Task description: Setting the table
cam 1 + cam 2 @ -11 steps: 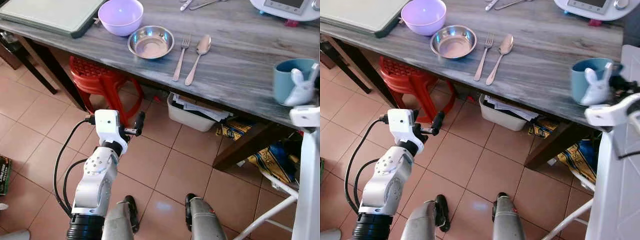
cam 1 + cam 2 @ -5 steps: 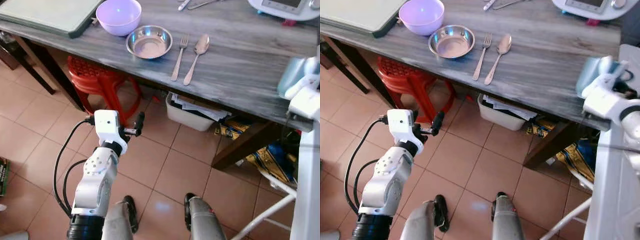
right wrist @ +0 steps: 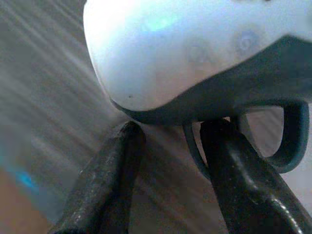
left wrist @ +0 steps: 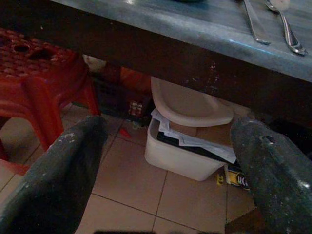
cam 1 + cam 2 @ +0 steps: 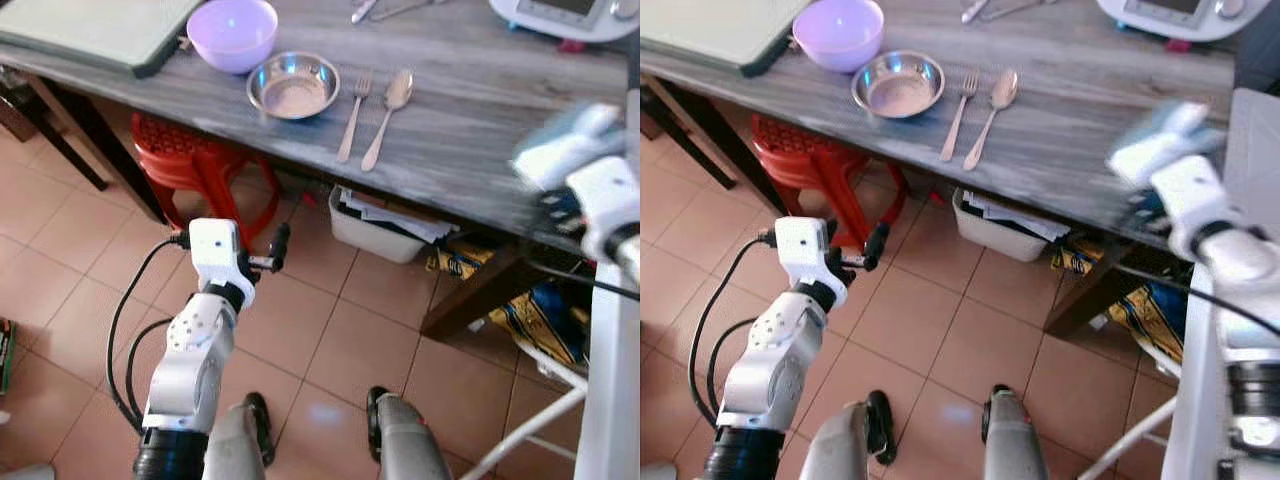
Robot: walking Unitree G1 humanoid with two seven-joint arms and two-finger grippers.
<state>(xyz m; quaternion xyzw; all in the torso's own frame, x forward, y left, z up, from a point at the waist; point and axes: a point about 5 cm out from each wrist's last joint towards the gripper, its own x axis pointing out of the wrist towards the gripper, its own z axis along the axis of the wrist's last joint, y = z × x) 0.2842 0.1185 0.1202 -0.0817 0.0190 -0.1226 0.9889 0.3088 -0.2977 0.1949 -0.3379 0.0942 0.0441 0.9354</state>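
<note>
Right gripper [image 3: 170, 161] is pinching the blue mug [image 5: 560, 150] at the frame's right edge, over the table [image 5: 480, 110]. Bowl [image 5: 293, 85], fork [image 5: 352, 115] and spoon [image 5: 385, 115] look placed upper-center, so the mug's probably what's left. Left gripper [image 4: 170, 161] hangs spread, lower left.

Floor [image 5: 320, 340]: terracotta tiles with dark grout. Desk [image 5: 470, 130]: grey wood-grain top on dark legs. Beneath it, a red plastic stool [image 5: 195, 160], a white bin holding papers [image 5: 385, 225], and a yellow and black bag [image 5: 545, 320]. Lighting even.
</note>
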